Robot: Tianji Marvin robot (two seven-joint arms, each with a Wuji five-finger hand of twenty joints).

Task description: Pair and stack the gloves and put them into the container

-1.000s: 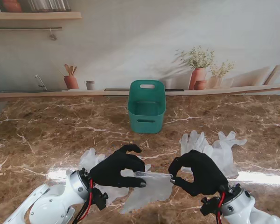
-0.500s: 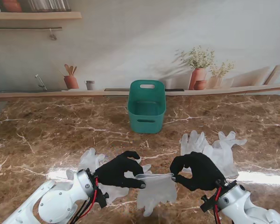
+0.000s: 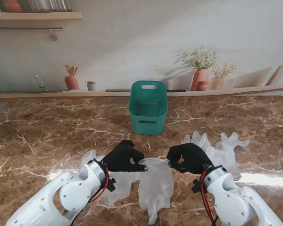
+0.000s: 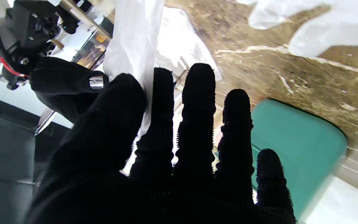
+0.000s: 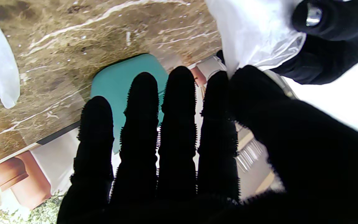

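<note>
A translucent white glove [image 3: 155, 184] is held up between the two black-gloved hands, its cuff edge stretched across the gap between them and its fingers hanging down toward the brown marbled tabletop [image 3: 47, 132]. The left hand [image 3: 123, 157] is pinched on the left end of the cuff, and in the left wrist view the film [image 4: 135, 40] is seen clamped between the thumb and the index finger. The right hand [image 3: 187, 158] is pinched on the right end of the same cuff, and in the right wrist view the glove [image 5: 253, 34] is seen caught between thumb and forefinger, with the other hand [image 5: 331, 34] close beside it. A second glove [image 3: 96, 162] lies flat on the tabletop behind and under the left hand, partly hidden by the left arm. Two more gloves [image 3: 219, 148] lie overlapped on the tabletop to the right, just behind the right hand, their fingers pointing away from me. The green container [image 3: 148, 113] stands upright farther from me, near the middle of the tabletop, well apart from the held glove and from the lying gloves; no glove can be seen in the visible part of its interior. It is also seen blurred beyond the fingers in both wrist views.
</note>
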